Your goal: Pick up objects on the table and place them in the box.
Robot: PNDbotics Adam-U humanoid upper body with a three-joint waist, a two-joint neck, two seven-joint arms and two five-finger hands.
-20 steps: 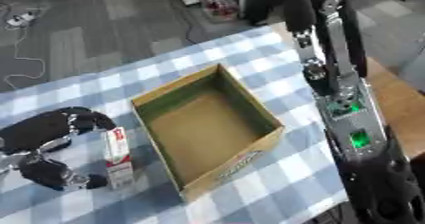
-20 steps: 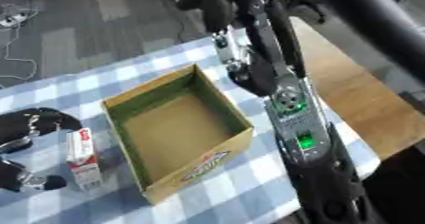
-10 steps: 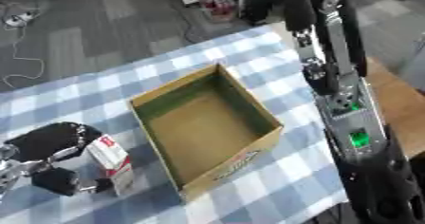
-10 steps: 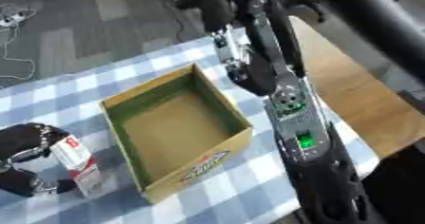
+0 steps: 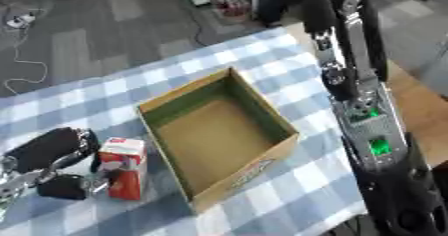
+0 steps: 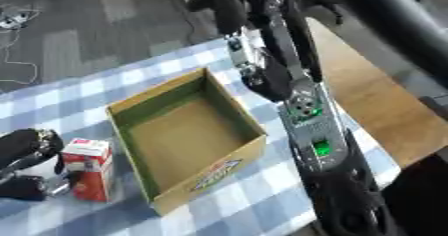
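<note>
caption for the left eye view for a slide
Left hand is closed next to a small red carton beside the empty open box on the checked tablecloth.

— Seen under everything: a blue and white checked tablecloth [image 5: 289,190], spread over the table [image 6: 385,105], bare light wood at the right side.

— And beyond the far edge?

— Grey carpet floor [image 5: 131,25] in large squares. Lying on it at the left, a thin white cable [image 5: 22,70], leading up to a white power strip [image 5: 22,20].
</note>
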